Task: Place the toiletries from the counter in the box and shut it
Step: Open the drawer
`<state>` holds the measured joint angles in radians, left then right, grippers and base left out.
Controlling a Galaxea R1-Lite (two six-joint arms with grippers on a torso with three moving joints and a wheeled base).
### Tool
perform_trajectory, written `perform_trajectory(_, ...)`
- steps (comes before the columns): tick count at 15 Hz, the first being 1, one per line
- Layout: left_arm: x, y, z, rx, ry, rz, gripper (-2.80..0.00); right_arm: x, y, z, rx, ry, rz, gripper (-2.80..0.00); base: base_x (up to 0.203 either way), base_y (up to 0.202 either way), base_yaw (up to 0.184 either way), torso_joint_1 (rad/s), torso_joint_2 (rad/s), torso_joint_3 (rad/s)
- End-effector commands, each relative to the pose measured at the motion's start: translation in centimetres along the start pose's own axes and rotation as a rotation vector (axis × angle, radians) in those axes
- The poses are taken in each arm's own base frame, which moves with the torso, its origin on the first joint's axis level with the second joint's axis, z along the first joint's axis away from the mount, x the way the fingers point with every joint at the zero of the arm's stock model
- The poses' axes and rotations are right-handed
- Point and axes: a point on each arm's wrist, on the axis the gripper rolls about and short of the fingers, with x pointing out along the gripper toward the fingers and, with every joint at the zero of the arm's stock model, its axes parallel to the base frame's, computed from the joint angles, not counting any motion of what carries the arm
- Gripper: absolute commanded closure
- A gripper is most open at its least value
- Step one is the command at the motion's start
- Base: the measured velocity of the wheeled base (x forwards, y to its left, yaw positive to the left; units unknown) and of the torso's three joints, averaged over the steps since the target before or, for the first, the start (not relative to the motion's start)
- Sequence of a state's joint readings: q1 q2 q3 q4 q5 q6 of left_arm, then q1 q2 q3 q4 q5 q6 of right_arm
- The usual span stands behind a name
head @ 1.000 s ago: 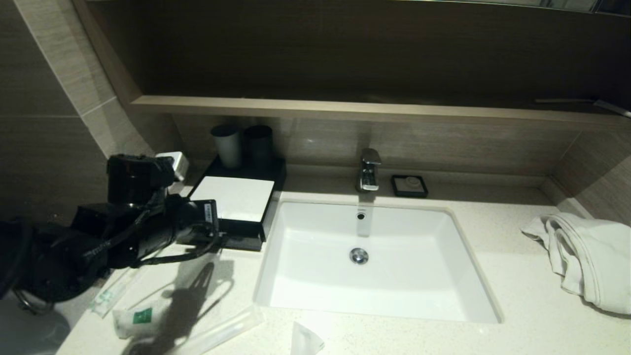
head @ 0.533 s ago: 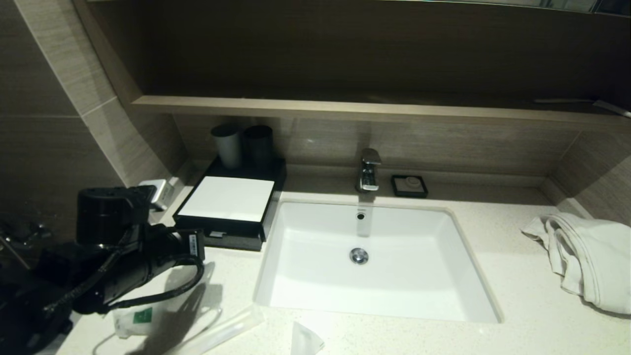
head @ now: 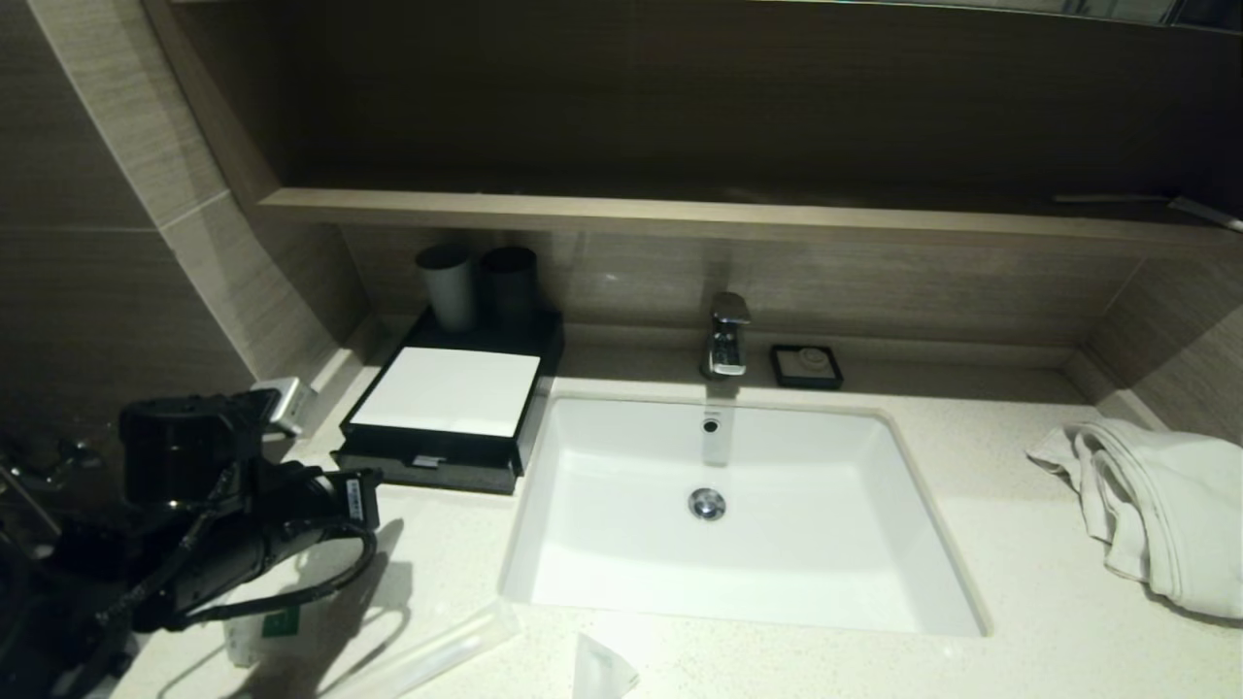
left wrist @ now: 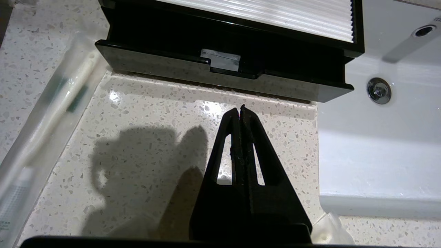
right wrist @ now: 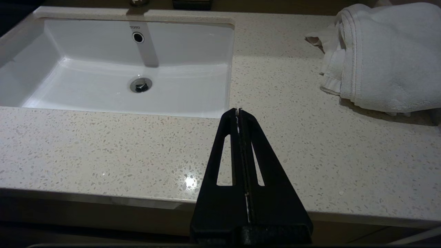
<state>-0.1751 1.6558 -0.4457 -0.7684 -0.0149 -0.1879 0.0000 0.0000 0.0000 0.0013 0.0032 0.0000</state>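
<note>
So, in the head view you are seeing that the task is only beginning: the box point(head: 442, 413) is sitting at the far left of the counter point(head: 971, 582), its drawer point(head: 422, 468) standing out a little, and the toiletries point(head: 427, 655) are lying on the near left part, none inside as far as I can judge. The left gripper point(head: 364, 495) is hanging above them, nearer than the box.

In the left wrist view the left gripper point(left wrist: 240, 109) is showing its fingers pressed together and holding nothing, just in front of the drawer's pull point(left wrist: 220, 59); a long packet point(left wrist: 44, 113) is lying to the side.

In the right wrist view the right gripper point(right wrist: 238, 111) is also pressed together and empty, resting over bare counter between the sink point(right wrist: 120, 69) and the towel point(right wrist: 386, 55).
</note>
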Motion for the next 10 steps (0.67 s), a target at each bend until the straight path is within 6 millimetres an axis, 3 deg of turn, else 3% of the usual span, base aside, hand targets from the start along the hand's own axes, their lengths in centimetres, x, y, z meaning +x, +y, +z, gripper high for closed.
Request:
perform_trajectory(1,0.3,0.17,-0.21,-0.005,0.01,0.006,0.0,0.0,0.0,0.0,0.0,0.0,0.0,0.0,0.0,0.0,0.0,0.0,0.0,0.0)
perform_trajectory(10,1.15,0.2,-0.33,-0.005,0.018,0.004,0.0,0.0,0.0,0.0,0.0,0.0,0.0,0.0,0.0,0.0,0.0,0.0,0.0,0.0)
